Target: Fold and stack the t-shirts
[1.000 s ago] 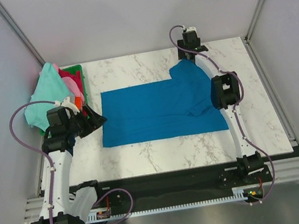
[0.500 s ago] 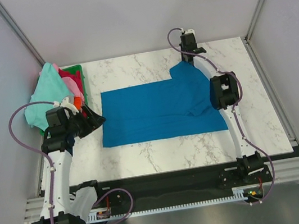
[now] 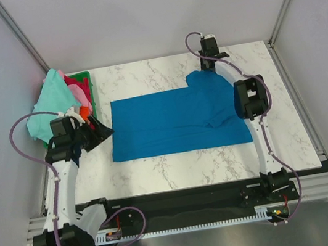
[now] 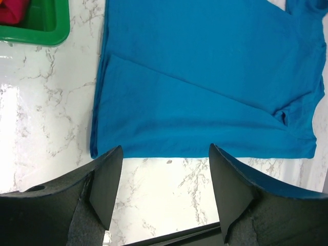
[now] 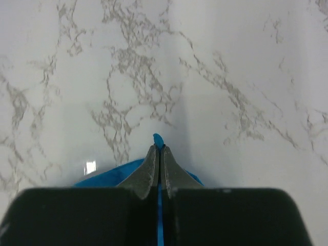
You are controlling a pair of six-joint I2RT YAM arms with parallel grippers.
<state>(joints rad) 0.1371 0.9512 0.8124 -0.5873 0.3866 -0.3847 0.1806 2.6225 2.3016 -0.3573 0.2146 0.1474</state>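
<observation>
Top external view: bright blue t-shirt [image 3: 170, 122] lying flat mid-frame, diagonal crease showing. Right gripper [image 5: 159, 150] pinching its sleeve edge, upper right. Left gripper [image 4: 164, 151] gaping wide, holding nothing.

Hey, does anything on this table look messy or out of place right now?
The mint-green t-shirt hangs out over the left side of the green basket instead of lying inside it. The blue t-shirt lies mostly flat, but its near right part is bunched into a wrinkle. Nothing looks damaged or spilled.
</observation>
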